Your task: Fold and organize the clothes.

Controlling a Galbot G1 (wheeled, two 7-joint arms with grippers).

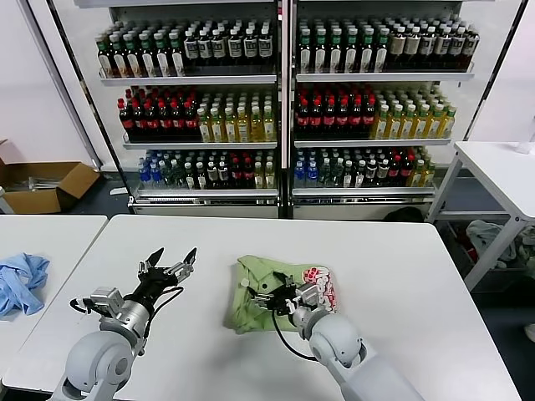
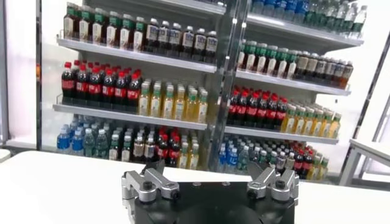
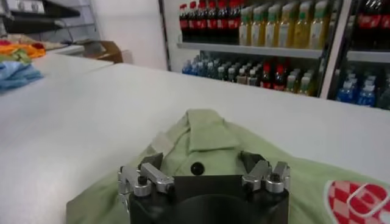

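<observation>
A light green polo shirt lies bunched in a rough fold in the middle of the white table, its red-and-white checkered print turned up on the right side. My right gripper hovers low over the shirt, open and holding nothing. In the right wrist view the collar and a dark button lie between the open fingers of that gripper. My left gripper stands open above bare table to the left of the shirt. In its own wrist view the left gripper faces the shelves.
Shelves of bottled drinks stand behind the table. A blue cloth lies on a second table at the left, with a cardboard box on the floor beyond. Another white table stands at the right.
</observation>
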